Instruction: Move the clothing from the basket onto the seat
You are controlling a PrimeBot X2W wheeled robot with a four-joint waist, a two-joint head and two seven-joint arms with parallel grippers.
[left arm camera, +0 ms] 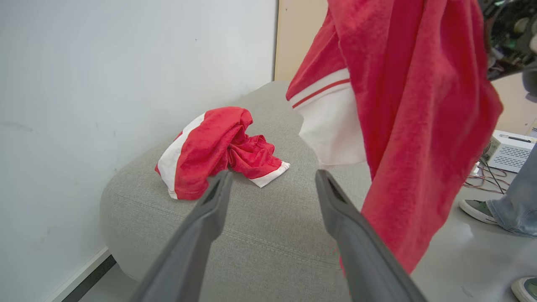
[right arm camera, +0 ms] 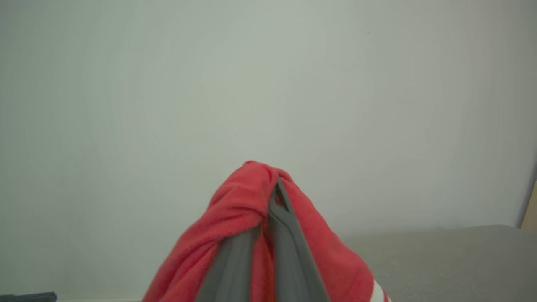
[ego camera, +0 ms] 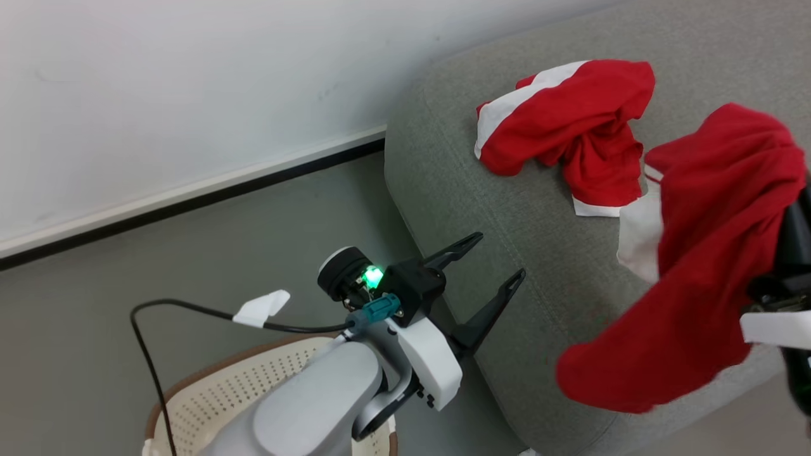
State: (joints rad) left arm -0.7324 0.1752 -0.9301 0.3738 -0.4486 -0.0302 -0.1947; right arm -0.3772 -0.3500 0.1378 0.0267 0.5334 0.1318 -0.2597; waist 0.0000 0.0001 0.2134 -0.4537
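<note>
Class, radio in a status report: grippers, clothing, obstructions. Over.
Left gripper open, empty. Right gripper shut on hanging garment over seat. Second garment on seat. Person's foot beside seat.

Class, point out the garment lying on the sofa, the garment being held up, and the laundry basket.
Lying garment (ego camera: 564, 120): head view, red middle.
Held garment (ego camera: 716, 240): head view, hanging red fabric.
Basket (ego camera: 228, 386): head view, perforated wall.

Red-white garment (ego camera: 564, 120) lies crumpled on grey sofa (ego camera: 481, 209), upper right. Second red garment (ego camera: 697, 266) hangs draped at right edge, over sofa front. Cream perforated basket (ego camera: 215, 392) bottom left.
</note>
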